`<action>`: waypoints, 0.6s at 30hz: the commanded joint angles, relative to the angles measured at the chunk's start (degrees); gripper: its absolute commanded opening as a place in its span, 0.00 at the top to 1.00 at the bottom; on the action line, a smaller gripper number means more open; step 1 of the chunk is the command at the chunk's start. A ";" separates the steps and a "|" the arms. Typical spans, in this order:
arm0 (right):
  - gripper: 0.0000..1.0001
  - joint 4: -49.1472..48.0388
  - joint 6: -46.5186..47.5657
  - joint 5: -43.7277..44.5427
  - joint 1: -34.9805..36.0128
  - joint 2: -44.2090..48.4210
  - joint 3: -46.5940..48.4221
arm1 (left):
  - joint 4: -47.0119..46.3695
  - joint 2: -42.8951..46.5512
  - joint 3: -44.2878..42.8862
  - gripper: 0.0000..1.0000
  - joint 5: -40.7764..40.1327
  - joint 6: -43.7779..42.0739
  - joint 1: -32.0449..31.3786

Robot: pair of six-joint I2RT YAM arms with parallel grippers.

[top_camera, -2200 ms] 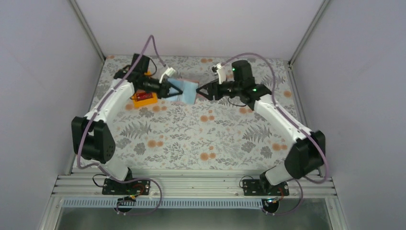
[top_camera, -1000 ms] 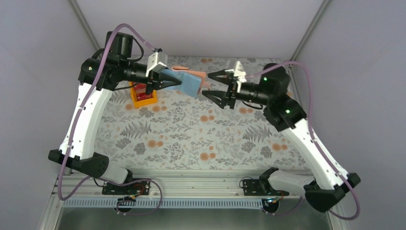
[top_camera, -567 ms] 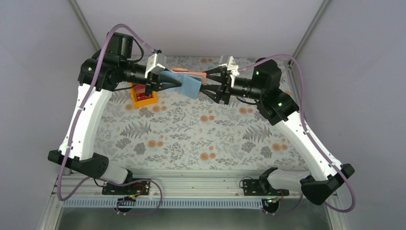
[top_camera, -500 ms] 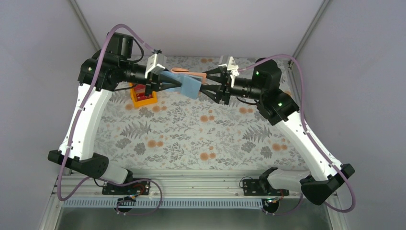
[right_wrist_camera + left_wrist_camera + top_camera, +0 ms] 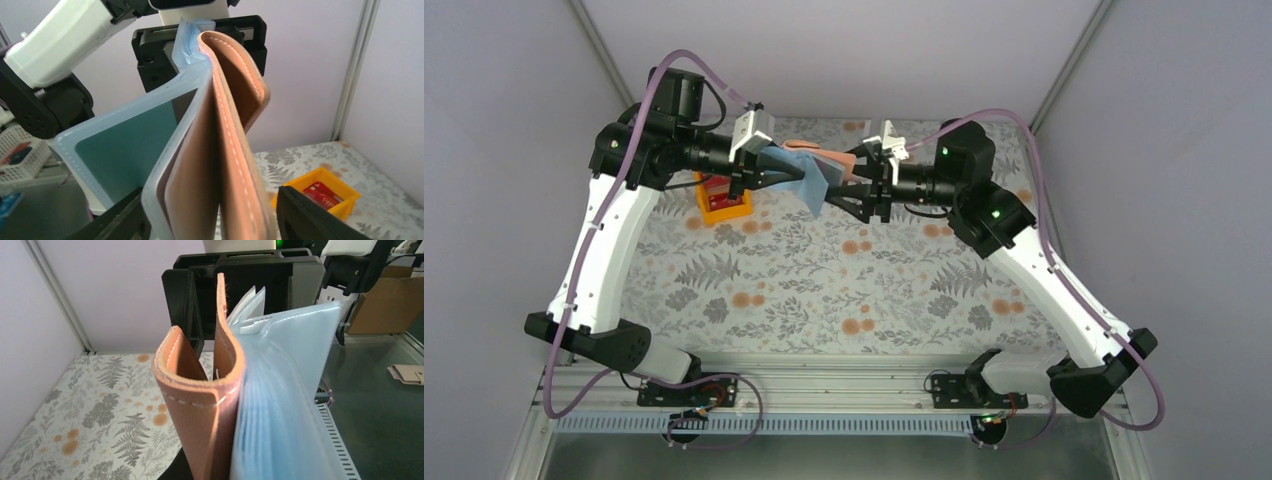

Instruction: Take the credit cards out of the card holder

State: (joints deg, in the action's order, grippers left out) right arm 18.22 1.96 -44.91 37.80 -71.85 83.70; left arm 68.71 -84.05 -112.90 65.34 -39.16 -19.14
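L gripper (image 5: 789, 180) clamps card holder (image 5: 235, 150) aloft; R gripper (image 5: 839, 183) jaws wide, straddling its free edge; teal card (image 5: 132, 152) inside.

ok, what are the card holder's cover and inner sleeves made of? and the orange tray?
Card holder cover: tan leather or faux leather, matte, pale stitching along the edge. Inner sleeves: soft translucent pale-blue plastic, probably vinyl; glossy, flexing. Orange tray: rigid moulded plastic, by its smooth sheen.
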 commanded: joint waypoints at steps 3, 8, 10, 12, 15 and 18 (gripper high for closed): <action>0.51 -3.81 -3.93 6.06 2.57 -1.71 2.23 | -1.99 0.60 0.58 0.98 0.61 0.95 -0.14; 0.86 -3.10 -5.45 9.25 2.80 -2.35 2.61 | -2.20 0.69 0.28 0.97 0.84 1.35 -0.17; 0.96 -2.61 -6.38 11.29 2.82 -2.18 2.54 | -2.93 0.65 -0.17 0.84 -0.71 2.31 -0.13; 0.96 -1.28 -7.86 15.23 2.80 -2.17 2.96 | -4.85 0.70 -0.74 0.40 -5.41 4.72 -0.12; 0.96 3.80 -11.77 28.25 2.80 -3.56 5.32 | -8.92 0.88 -1.64 0.01 -21.16 9.31 -0.17; 0.96 13.61 -16.78 47.55 2.80 -7.01 9.45 | -11.73 0.74 -1.99 0.00 -34.54 10.66 -0.17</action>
State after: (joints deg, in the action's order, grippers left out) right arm 21.08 -7.44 -22.74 40.29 -75.44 87.57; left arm 62.85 -83.99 -112.92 50.72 -32.71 -19.42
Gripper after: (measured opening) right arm 0.071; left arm 0.982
